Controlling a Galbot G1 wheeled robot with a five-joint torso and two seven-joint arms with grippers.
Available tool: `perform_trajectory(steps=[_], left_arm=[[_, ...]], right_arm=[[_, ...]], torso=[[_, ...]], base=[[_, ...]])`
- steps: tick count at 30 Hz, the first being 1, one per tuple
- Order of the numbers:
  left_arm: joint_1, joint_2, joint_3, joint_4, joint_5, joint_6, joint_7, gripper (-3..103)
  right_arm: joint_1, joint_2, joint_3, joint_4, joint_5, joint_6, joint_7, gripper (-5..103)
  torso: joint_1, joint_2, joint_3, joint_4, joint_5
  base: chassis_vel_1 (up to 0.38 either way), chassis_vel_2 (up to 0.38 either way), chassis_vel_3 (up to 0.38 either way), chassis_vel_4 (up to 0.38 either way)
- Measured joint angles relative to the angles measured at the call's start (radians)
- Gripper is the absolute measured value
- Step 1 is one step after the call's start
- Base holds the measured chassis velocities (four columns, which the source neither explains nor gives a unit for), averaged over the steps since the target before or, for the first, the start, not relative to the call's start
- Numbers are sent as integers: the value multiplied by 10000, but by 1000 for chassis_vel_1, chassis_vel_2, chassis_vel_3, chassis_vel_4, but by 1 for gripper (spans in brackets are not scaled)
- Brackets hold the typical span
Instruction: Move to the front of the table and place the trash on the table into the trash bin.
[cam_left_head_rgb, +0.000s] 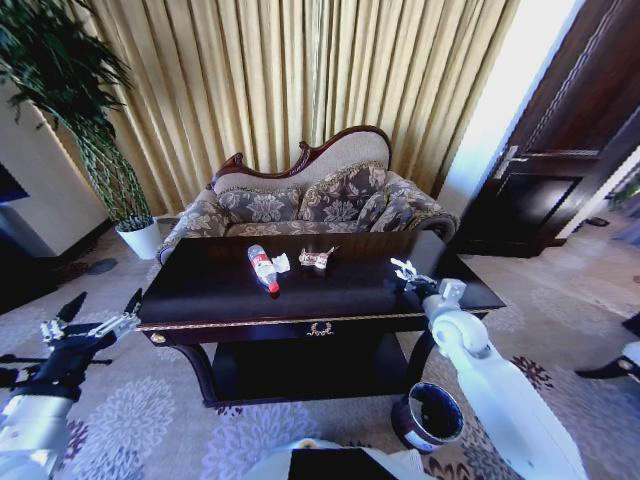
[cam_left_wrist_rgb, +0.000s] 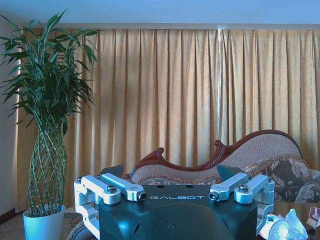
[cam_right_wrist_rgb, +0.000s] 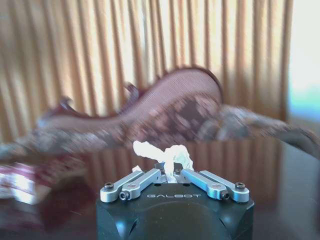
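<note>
Right tool (cam_right_wrist_rgb: 172, 176) pinches a crumpled white tissue (cam_right_wrist_rgb: 162, 155) above table (cam_left_head_rgb: 200, 290).

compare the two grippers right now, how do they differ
The left gripper is open and holds nothing; the right gripper is shut on a crumpled white tissue. The left gripper hangs off the table's left end, beside it; the right gripper is over the tabletop near its right end. Both share the same black body and silver fingers.
</note>
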Motion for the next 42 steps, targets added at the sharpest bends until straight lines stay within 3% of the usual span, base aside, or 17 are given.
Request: perform_trajectory(steps=[6, 15, 21, 23, 25, 42], left_arm=[[-7, 28, -25, 40, -23, 1, -24, 100], [6, 177, -151, 81, -202, 62, -41, 100], [1, 182, -171, 11, -262, 332, -260, 100], [-7, 180, -274, -139, -331, 1117, -785, 100], [-50, 181, -323, -164, -341, 1370, -951, 100], [-107, 277, -413, -181, -305, 1464, -902, 100]], right_arm=[[-916, 372, 203, 1466, -532, 372, -218, 0], [-2852, 1194, 203, 2999, -2425, 882, -661, 0], [-3214, 1433, 155, 3238, -2560, 891, -665, 0], [-3308, 1487, 153, 3290, -2564, 891, -667, 0], [-3350, 1491, 168, 3347, -2565, 890, -666, 0], [-3371, 1533, 206, 3387, -2563, 821, -643, 0]], torso=[[0, 0, 0, 1, -1], [0, 1, 0, 0, -1], [0, 1, 0, 0, -1], [0, 1, 0, 2, 1], [0, 1, 0, 2, 0], [2, -1, 2, 1, 0]], base=[[0, 0, 0, 0], [0, 0, 0, 0], [0, 0, 0, 0], [0, 0, 0, 0], [0, 0, 0, 0], [0, 0, 0, 0]])
